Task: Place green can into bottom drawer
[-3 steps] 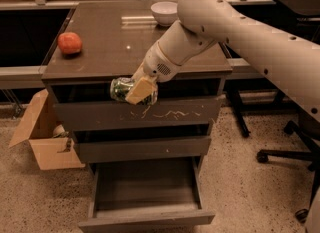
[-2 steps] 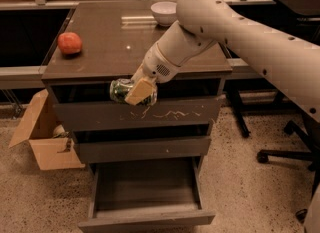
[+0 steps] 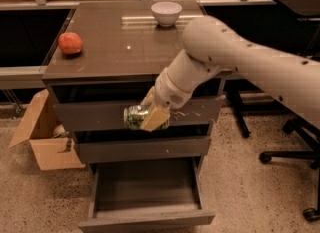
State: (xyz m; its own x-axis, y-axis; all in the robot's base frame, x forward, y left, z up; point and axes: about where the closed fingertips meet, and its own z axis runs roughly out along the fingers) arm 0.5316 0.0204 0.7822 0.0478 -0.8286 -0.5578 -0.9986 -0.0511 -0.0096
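- Green can (image 3: pixel 134 117) first, since it's the whole job: it's up in the air, lying sideways in the pincer (image 3: pixel 147 118), right in front of the scratched top drawer front (image 3: pixel 95 113) and well above the open bottom drawer (image 3: pixel 147 221). The pincer is clamped on it, with a tan finger (image 3: pixel 156 120) across its right end.
- Biggest worry is the arm (image 3: pixel 240 62). It's bulky and reaches in from the right, and going down means passing the middle drawer front (image 3: pixel 145 148). My guess is a bump there could knock the grip loose.
- Bench (image 3: pixel 120 52): its front edge is right by the wrist, so a sloppy lift could clip it, I reckon.
- Bottom drawer: it's pulled out, and the tray looks bare as far as I can see. It's shallow, so a can let go on its side from this height could roll or bounce over the front lip.
- Cardboard box (image 3: pixel 42 144) on the floor to the left: flaps are open and there's something pale inside it, can't tell what. A runaway can might head that way.
- White bowl (image 3: pixel 166 13) at the back of the bench: can't see inside it.
- Red fruit (image 3: pixel 70 43) sits well apart from everything, so no trouble there.
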